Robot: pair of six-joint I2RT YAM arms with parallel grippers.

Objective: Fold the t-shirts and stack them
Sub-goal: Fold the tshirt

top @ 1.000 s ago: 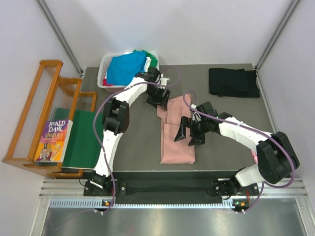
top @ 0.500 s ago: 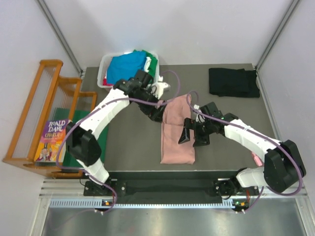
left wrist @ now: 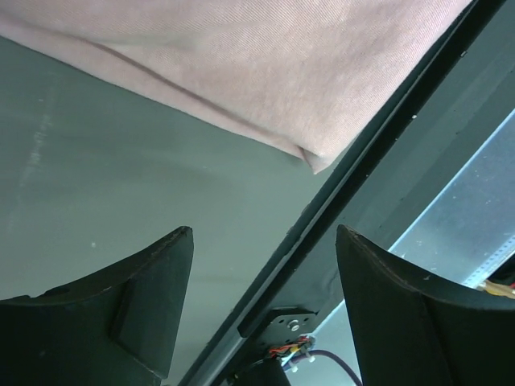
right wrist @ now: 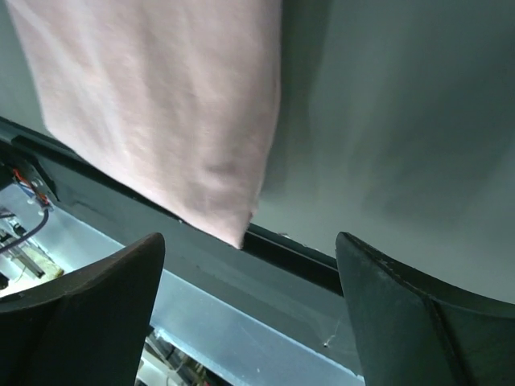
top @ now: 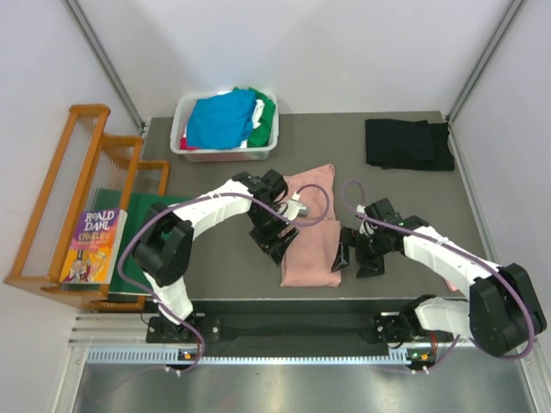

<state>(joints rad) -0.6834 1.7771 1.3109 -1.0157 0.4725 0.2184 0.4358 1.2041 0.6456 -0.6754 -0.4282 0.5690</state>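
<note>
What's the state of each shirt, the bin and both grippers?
pink t-shirt: folded into a long strip, lying flat, not gripped.
black t-shirt: folded, lying at the far right corner.
white bin: holds crumpled shirts, blue shirt on top.
left gripper: open, empty, by the pink shirt's left edge.
right gripper: open, empty, by its right edge.

Bright, even light from above; the top view is sharp, with faint, soft shadows. Close to each wrist camera the fingers (left wrist: 96,322) loom dark and blurred. Beyond the left ones, a metal rail (left wrist: 471,209) glares white.
</note>
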